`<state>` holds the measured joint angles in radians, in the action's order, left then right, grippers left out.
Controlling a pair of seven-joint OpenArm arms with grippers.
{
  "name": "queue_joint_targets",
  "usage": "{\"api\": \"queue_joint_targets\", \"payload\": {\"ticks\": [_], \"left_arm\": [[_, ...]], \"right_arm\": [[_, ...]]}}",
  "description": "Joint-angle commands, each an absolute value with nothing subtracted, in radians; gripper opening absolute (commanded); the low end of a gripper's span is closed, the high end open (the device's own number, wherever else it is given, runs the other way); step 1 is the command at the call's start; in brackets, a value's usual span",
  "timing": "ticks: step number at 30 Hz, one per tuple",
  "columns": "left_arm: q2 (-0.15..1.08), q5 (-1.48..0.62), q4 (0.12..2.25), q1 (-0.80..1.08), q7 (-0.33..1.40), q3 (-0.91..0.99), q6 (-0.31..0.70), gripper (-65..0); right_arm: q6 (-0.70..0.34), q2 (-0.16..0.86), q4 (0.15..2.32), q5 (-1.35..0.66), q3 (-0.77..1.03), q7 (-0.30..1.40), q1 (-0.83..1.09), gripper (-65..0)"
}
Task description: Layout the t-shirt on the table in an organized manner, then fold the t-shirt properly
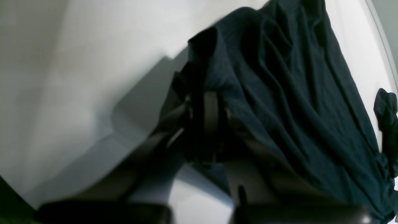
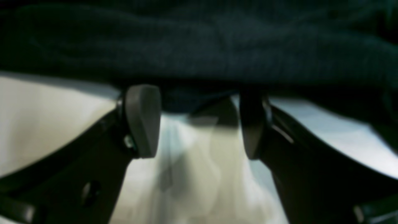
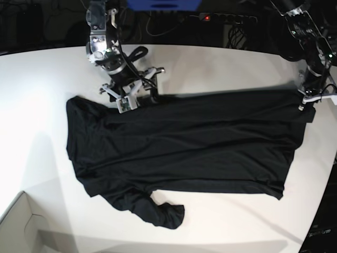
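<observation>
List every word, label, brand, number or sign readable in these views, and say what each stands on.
None can be read.
t-shirt: plain black, no print or tag text visible.
table: bare white, no markings.
Both wrist views are too blurred for any lettering on the grippers.

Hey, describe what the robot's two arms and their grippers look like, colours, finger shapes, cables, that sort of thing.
Both arms are black and silver-grey metal with loose black cables looped along them. The right gripper has black angular jaw frames ending in rounded grey pads. The left gripper looks the same: dark frames with a rounded grey pad. In the base view, small white parts show near each wrist. No markings are legible.
</observation>
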<state>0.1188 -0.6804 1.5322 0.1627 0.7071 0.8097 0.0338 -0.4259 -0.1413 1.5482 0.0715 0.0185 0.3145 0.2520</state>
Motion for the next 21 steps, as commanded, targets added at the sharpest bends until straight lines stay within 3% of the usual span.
{"api": "queue_joint_targets", "payload": {"ticks": [1, 13, 17, 21], "left_arm": [[0.134, -0.687, 1.549, 0.154, 0.690, 0.814, 0.042, -65.0], [0.134, -0.687, 1.549, 0.151, 0.690, 0.814, 0.042, -65.0], [0.134, -0.687, 1.550, 0.150, 0.690, 0.814, 0.042, -65.0], [0.134, -0.687, 1.552, 0.150, 0.690, 0.814, 0.042, -65.0]], "right_arm": [[-0.432, -0.147, 1.557, 0.054, 0.016, 0.292, 0.240, -24.7], [-0.430, -0.145, 1.517, 0.054, 0.018, 0.291, 0.229, -26.4], [-0.433, -0.145, 1.517, 0.054, 0.016, 0.291, 0.229, -39.0], [-0.433, -0.143, 1.523, 0.054, 0.016, 0.291, 0.236, -63.1]]}}
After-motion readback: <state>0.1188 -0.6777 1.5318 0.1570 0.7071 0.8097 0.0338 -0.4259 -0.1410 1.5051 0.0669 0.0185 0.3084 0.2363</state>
